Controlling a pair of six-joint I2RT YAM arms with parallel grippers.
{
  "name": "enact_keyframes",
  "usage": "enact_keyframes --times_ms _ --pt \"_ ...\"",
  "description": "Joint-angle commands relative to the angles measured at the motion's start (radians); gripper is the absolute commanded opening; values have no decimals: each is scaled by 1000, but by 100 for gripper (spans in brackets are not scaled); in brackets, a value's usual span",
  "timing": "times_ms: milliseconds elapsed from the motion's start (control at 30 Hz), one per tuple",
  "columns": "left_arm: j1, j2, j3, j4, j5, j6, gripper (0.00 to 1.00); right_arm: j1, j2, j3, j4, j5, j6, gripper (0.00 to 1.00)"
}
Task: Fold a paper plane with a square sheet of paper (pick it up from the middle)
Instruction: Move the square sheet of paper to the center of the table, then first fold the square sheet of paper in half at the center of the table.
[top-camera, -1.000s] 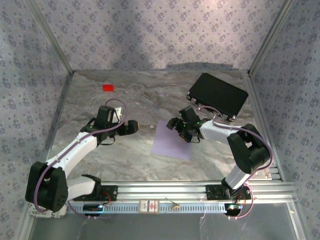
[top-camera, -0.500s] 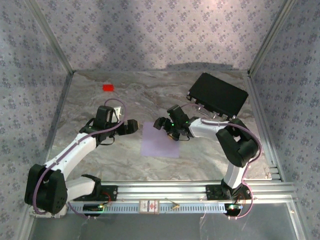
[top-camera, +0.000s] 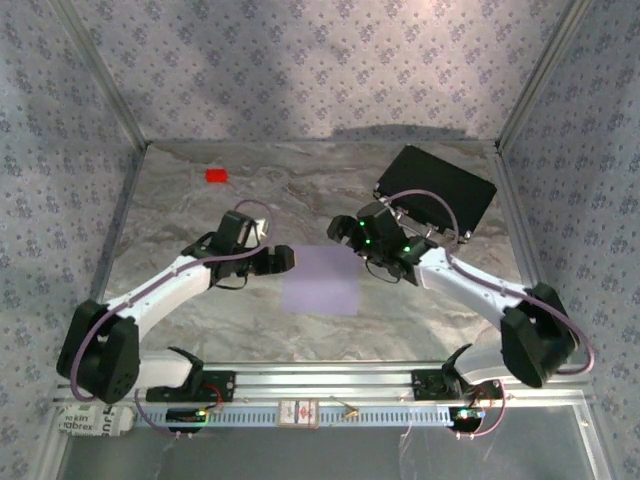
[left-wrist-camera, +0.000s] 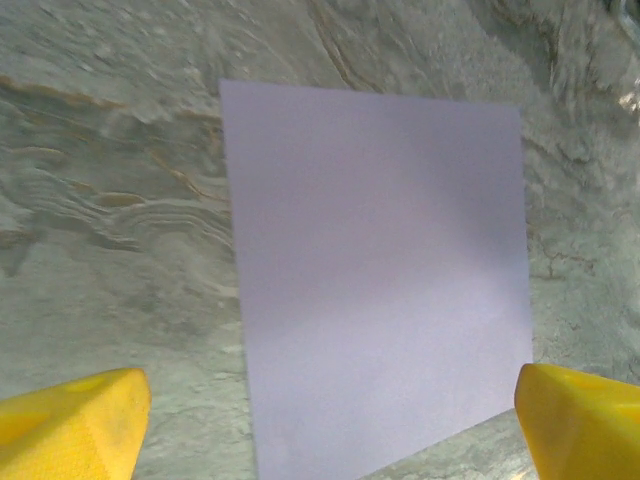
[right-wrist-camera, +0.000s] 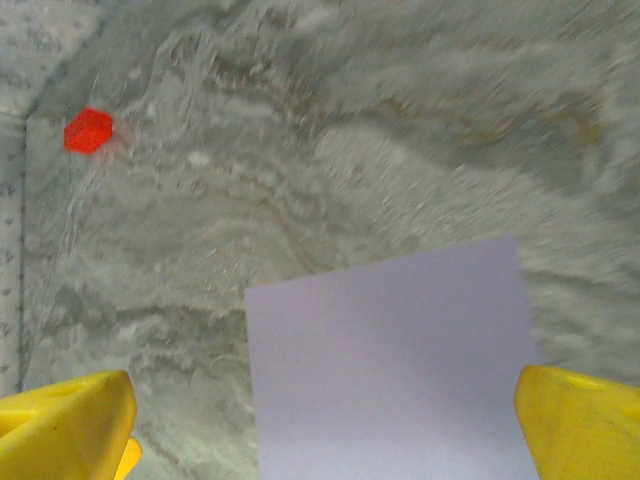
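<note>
The square sheet of paper (top-camera: 320, 281) lies flat and unfolded on the marble table, pale lilac, between my two arms. My left gripper (top-camera: 283, 258) hovers at the sheet's left edge; in the left wrist view the paper (left-wrist-camera: 380, 270) spreads between its wide-apart yellow fingertips (left-wrist-camera: 70, 420). My right gripper (top-camera: 343, 229) sits just beyond the sheet's far right corner. Its wrist view looks down on the paper (right-wrist-camera: 390, 370) with yellow fingertips (right-wrist-camera: 585, 420) at both bottom corners. Both grippers (left-wrist-camera: 330, 440) (right-wrist-camera: 325, 430) are open and hold nothing.
A small red block (top-camera: 216, 175) (right-wrist-camera: 89, 130) lies at the far left of the table. A black rectangular case (top-camera: 436, 192) sits at the far right, close behind my right arm. Patterned walls enclose the table (top-camera: 200, 310) on three sides.
The paper slid left with the right gripper on it, then stopped. The right gripper has come off it and drawn back. The left gripper has moved right to the sheet's left edge.
</note>
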Motion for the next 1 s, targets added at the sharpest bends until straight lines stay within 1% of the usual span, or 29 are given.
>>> enact_keyframes --times_ms 0,133,267,400,533,667,967 --pt "-56 71 90 -54 -54 -53 91 -62 -40 -29 -98 29 -95 99" --pt "-118 174 165 -98 -97 -112 90 -146 -81 -89 -62 -122 -148 99" --pt "-177 286 267 -181 -143 -146 89 -199 -138 -159 -55 -159 -146 99" --pt "-246 390 398 -292 -229 -149 90 -248 -154 -202 -30 -242 -172 99" --pt "-279 495 512 -399 -264 -146 94 -258 -160 -214 -21 -260 -181 99" --pt "-292 566 588 -469 -286 -137 96 -261 -163 -214 -13 -275 -203 99" --pt "-328 675 695 -516 -281 -153 98 -273 -166 -229 -20 -304 -227 99"
